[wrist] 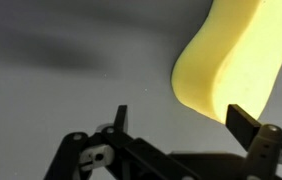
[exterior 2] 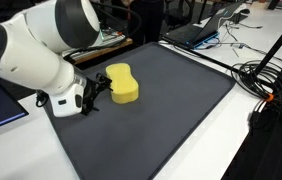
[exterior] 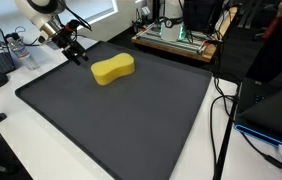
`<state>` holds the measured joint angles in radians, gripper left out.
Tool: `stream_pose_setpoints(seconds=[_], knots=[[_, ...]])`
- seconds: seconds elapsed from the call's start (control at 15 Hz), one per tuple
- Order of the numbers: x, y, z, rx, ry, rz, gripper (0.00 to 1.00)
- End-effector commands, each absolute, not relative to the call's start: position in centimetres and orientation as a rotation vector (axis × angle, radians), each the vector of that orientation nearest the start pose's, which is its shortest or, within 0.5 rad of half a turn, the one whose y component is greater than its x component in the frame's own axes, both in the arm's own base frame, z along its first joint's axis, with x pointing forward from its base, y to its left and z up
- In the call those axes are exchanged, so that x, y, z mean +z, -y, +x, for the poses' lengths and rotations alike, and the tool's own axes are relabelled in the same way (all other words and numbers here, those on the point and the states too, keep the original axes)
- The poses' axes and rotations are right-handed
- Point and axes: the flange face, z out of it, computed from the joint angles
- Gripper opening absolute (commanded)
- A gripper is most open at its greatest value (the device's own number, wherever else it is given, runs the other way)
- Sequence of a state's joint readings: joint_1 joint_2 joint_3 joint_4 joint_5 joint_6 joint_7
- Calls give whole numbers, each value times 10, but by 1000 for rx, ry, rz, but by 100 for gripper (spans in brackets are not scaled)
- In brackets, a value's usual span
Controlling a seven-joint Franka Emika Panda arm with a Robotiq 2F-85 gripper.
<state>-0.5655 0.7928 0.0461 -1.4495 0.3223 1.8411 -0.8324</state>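
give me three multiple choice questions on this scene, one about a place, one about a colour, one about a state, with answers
1. Where does the sponge lie?
A. in a bowl
B. on the dark mat
C. on the floor

2. What colour is the sponge?
A. green
B. pink
C. yellow

3. How does the tool stand?
A. open, holding nothing
B. shut on the sponge
C. shut and empty

Answers:
1. B: both exterior views show the sponge lying flat on the mat, near its far end.
2. C: it is plain yellow in all three views.
3. A: the wrist view shows the two fingers spread wide with nothing between them, and an exterior view shows the tool next to the sponge with a gap between them.
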Motion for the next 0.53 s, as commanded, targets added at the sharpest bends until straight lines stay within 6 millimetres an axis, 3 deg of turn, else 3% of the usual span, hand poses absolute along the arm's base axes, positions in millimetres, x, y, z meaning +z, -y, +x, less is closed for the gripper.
stream_pose_setpoints(seconds=[0.0, 0.47], knots=[[211, 310, 558, 76, 95, -2631, 100], [230, 292, 488, 36, -39, -2650, 100]])
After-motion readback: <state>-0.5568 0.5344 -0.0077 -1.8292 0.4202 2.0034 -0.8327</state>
